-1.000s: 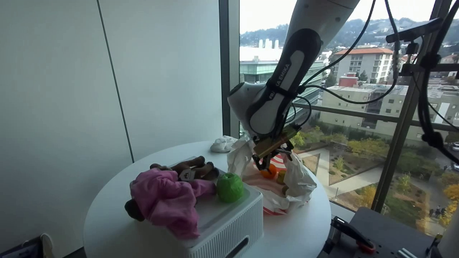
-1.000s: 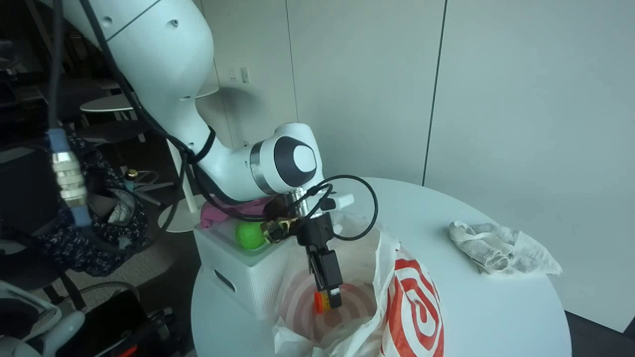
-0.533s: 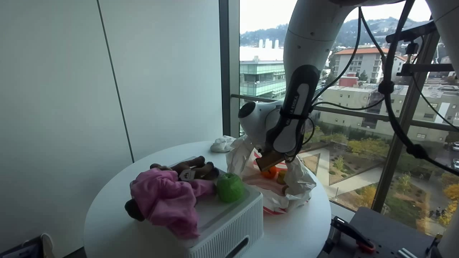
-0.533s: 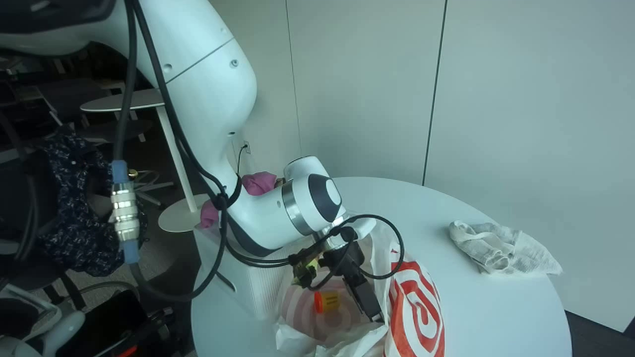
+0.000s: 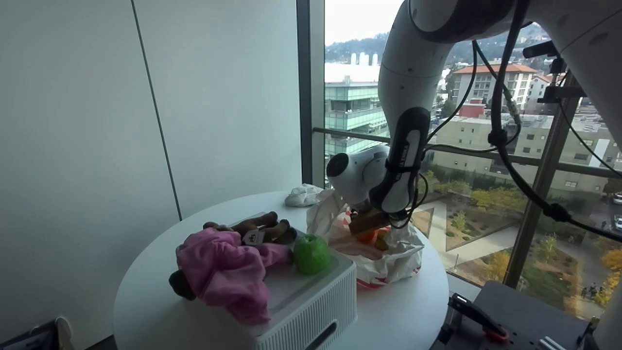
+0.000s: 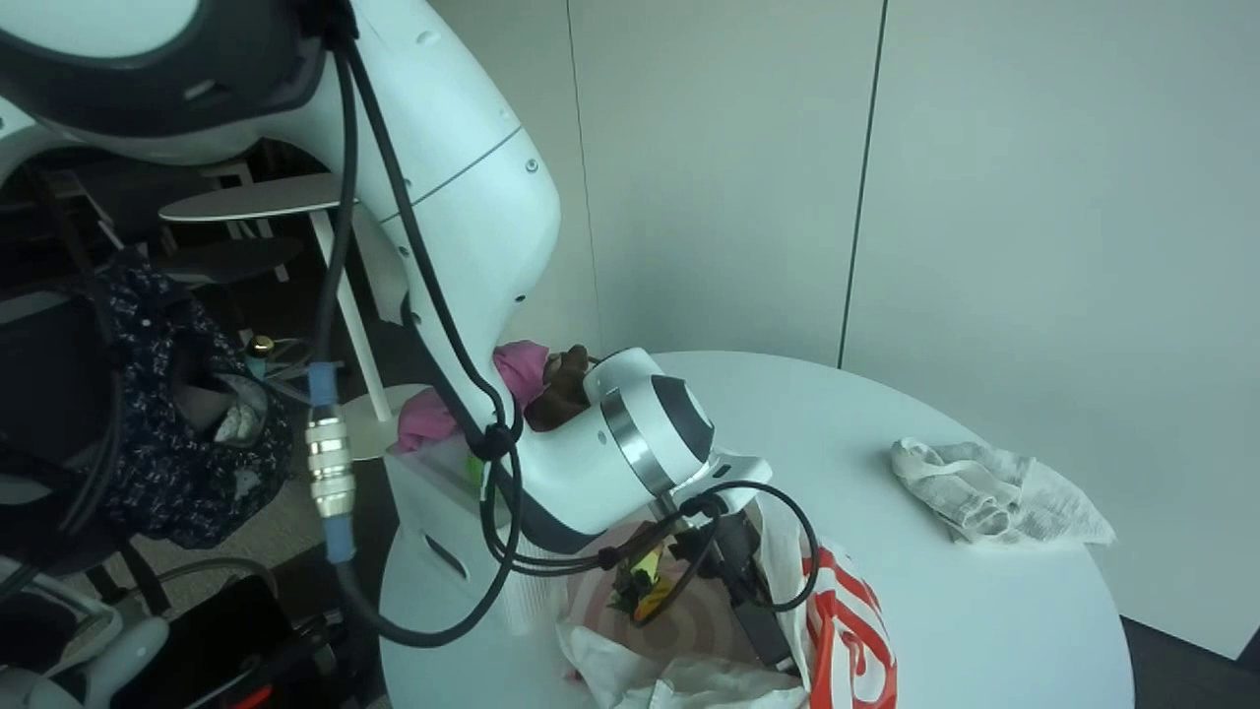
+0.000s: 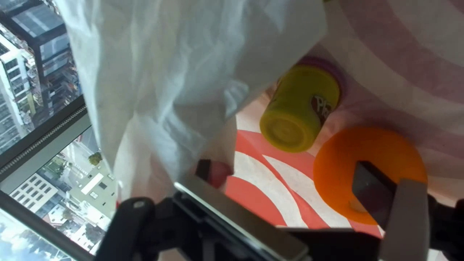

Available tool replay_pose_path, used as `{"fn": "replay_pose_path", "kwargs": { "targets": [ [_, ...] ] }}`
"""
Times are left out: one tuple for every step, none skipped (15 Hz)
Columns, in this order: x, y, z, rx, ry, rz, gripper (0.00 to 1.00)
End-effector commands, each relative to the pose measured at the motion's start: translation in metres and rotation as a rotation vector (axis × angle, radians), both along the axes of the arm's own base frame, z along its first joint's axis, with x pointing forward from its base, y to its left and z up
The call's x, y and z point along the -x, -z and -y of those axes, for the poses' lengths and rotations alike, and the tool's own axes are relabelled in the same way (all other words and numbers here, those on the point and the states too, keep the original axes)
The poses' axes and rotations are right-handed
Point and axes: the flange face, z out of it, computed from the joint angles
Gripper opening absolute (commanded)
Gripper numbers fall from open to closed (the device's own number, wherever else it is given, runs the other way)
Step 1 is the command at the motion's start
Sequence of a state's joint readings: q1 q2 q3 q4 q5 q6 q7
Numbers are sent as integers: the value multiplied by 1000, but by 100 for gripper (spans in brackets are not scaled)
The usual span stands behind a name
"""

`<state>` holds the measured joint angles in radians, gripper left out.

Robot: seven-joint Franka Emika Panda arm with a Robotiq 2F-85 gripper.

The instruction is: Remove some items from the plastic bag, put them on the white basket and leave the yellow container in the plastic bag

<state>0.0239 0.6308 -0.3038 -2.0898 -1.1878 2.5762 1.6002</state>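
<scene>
The white and red plastic bag (image 5: 388,272) stands open on the table; it also shows in an exterior view (image 6: 851,630) and the wrist view (image 7: 174,72). In the wrist view a yellow container (image 7: 301,105) with a purple rim lies inside, and a round orange item (image 7: 366,163) lies beside it. My gripper (image 7: 290,185) is open inside the bag, with nothing between its fingers. The right finger overlaps the orange item; I cannot tell if they touch. The left fingertip is by the bag's wall. In an exterior view the gripper (image 6: 773,645) is partly hidden by cables.
The white ribbed basket (image 5: 316,301) stands beside the bag. A doll in pink (image 5: 228,272) and a green apple-like item (image 5: 312,254) rest on it. A crumpled white cloth (image 6: 994,492) lies on the round table (image 6: 984,601). Windows stand behind the bag.
The arm has moved down and my gripper has gone deeper into the bag. The bag's side has shifted slightly. The doll and green item have not moved.
</scene>
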Motion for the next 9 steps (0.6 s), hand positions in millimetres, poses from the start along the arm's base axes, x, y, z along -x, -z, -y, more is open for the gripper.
{"fn": "replay_pose_path", "kwargs": {
  "targets": [
    [-19, 1, 2, -2, 58, 84, 100],
    [-23, 1, 3, -11, 79, 104, 100],
    [-25, 1, 6, -14, 97, 118, 100],
    [-27, 3, 9, -19, 117, 128, 100],
    [-27, 4, 13, -33, 145, 137, 100],
    [-27, 4, 16, -47, 171, 147, 100],
    [-28, 5, 19, -60, 195, 158, 100],
    [-31, 4, 19, -74, 214, 171, 100],
    [-33, 2, 19, -89, 238, 185, 100]
  ]
}}
